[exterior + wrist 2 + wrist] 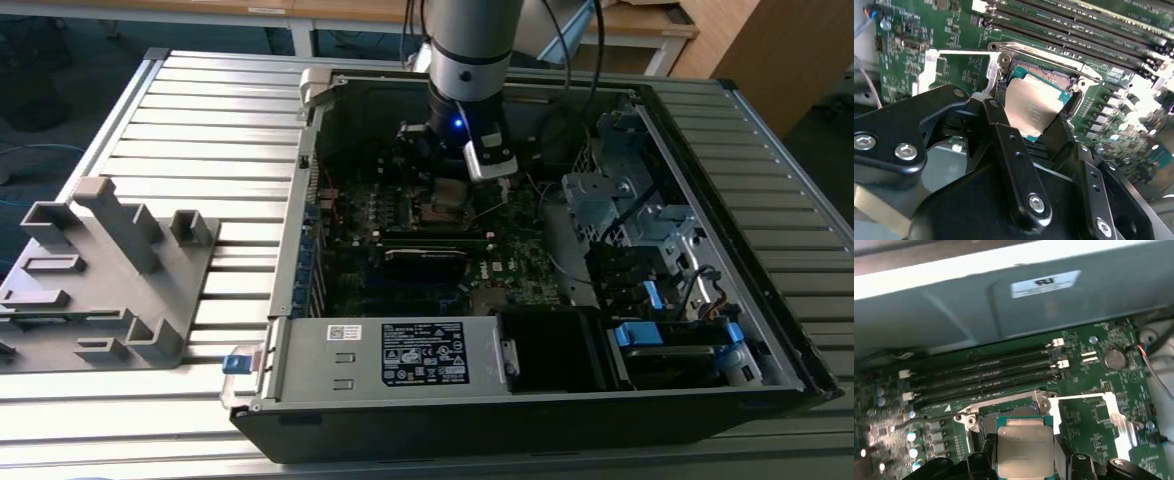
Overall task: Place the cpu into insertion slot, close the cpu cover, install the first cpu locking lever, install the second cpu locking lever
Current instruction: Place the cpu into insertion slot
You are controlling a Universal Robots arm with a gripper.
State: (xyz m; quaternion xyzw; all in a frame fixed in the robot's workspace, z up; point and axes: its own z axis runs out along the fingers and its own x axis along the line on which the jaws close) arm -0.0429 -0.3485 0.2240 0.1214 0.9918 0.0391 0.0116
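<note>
Between the fingers of the hand (1030, 124), the cpu (1035, 105) is sitting gripped by its edges, hanging over the open socket (1046, 75). Beside the hand, the cpu cover (930, 67) is lying swung open, off the socket and over the motherboard (899, 65).

Dim overall, patches of harsh glare
</note>
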